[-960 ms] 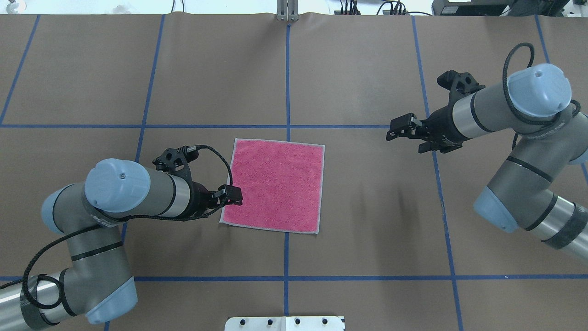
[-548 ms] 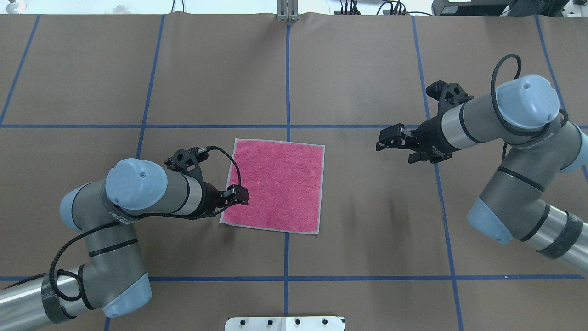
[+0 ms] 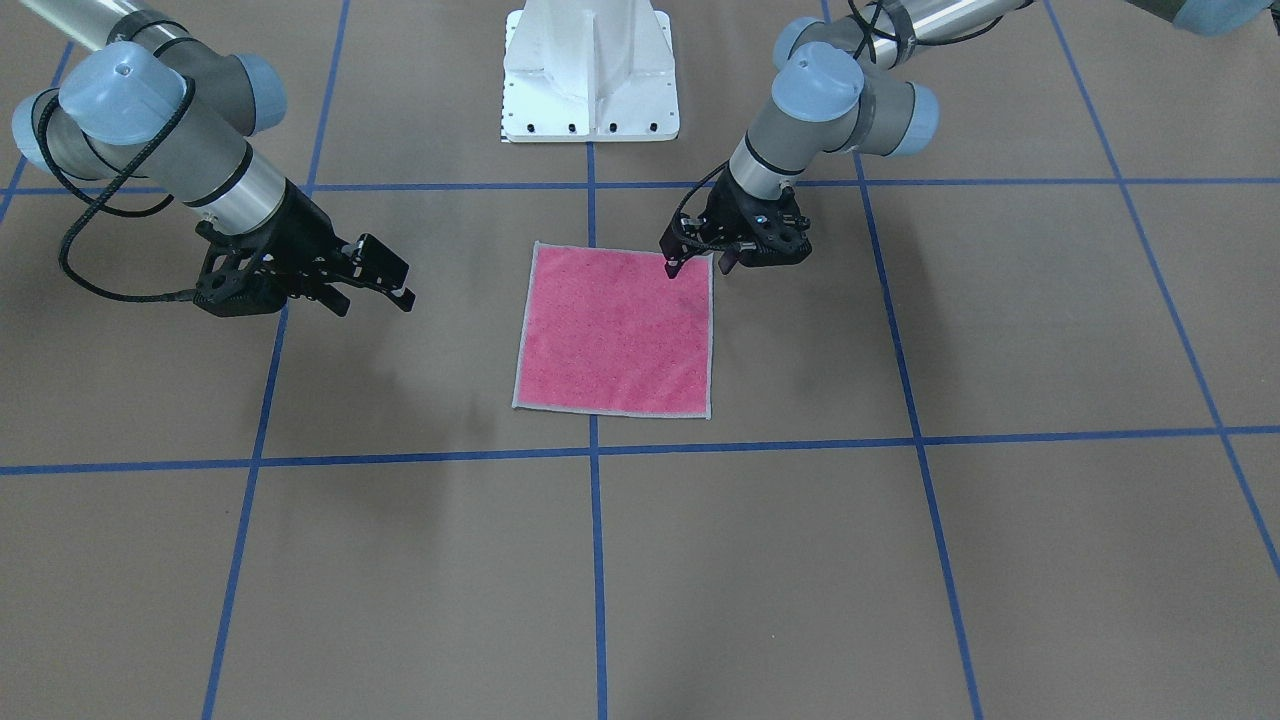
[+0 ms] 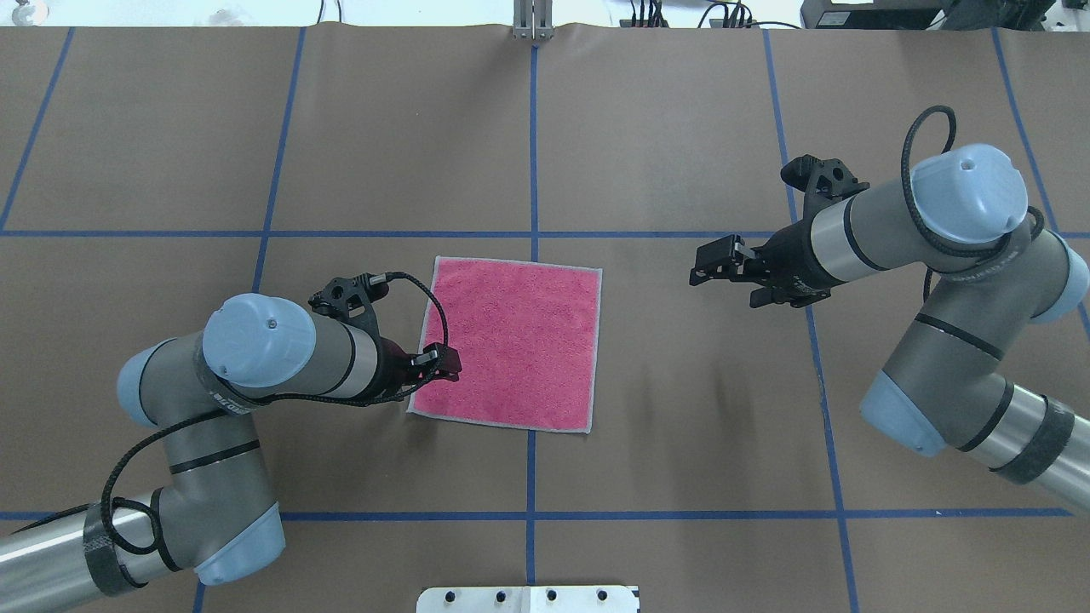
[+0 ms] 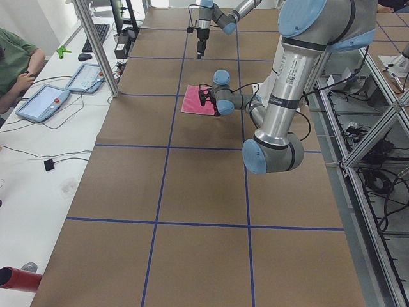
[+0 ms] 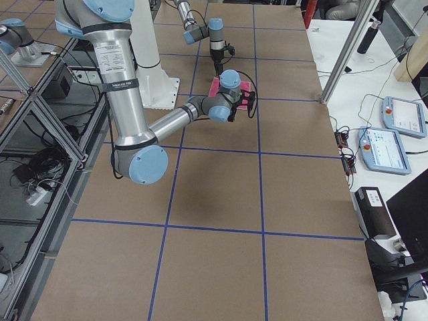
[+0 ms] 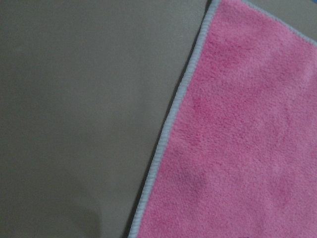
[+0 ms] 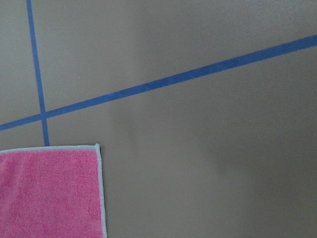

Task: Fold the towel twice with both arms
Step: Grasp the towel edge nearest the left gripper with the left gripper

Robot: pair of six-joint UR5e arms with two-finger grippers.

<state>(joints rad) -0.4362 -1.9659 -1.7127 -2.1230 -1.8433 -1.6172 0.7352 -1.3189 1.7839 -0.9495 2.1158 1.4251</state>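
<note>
Brown bench [image 4: 681, 128] gridded with blue tape [image 4: 534, 153]: the towel [image 4: 511, 345] lies flat at centre, pink up. The left gripper [image 3: 699, 266] hangs open astride its left edge. The right gripper [image 4: 698, 266], also open, is well apart. The first fold is not begun; next, both must pinch corners.

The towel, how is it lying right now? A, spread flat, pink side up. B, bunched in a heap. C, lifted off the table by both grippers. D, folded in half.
A: the towel shows as a full flat pink square, with only the left gripper at its edge.
</note>
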